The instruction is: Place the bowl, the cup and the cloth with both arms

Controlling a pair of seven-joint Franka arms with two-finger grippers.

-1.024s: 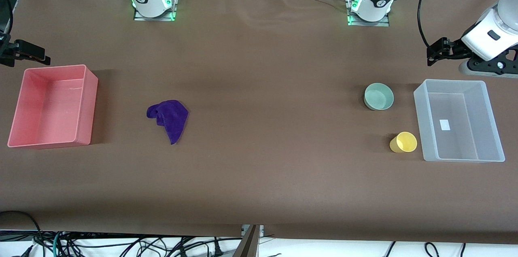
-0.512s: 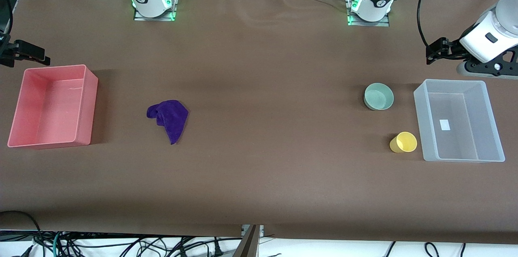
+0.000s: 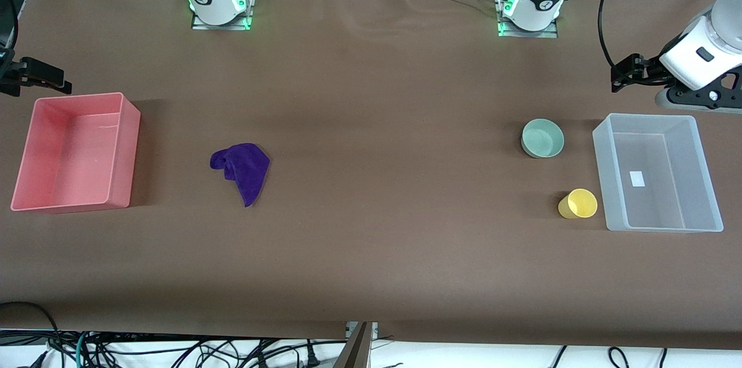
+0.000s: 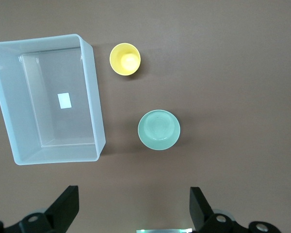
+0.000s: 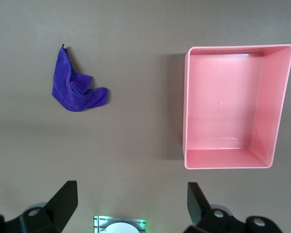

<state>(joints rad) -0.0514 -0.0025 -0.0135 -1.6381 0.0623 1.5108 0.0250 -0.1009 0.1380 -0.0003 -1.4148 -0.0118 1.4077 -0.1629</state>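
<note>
The mint-green bowl stands upright beside the clear bin; it also shows in the left wrist view. The yellow cup stands nearer the front camera, also beside that bin, and shows in the left wrist view. The purple cloth lies crumpled toward the right arm's end and shows in the right wrist view. My left gripper is open and empty, high over bare table near the clear bin. My right gripper is open and empty, high over bare table near the pink bin.
An empty clear plastic bin sits at the left arm's end. An empty pink bin sits at the right arm's end. The left arm's hand hangs above the clear bin's edge. A brown mat covers the table.
The left arm's hand has shifted very slightly. The bowl, cup and cloth have not moved.
</note>
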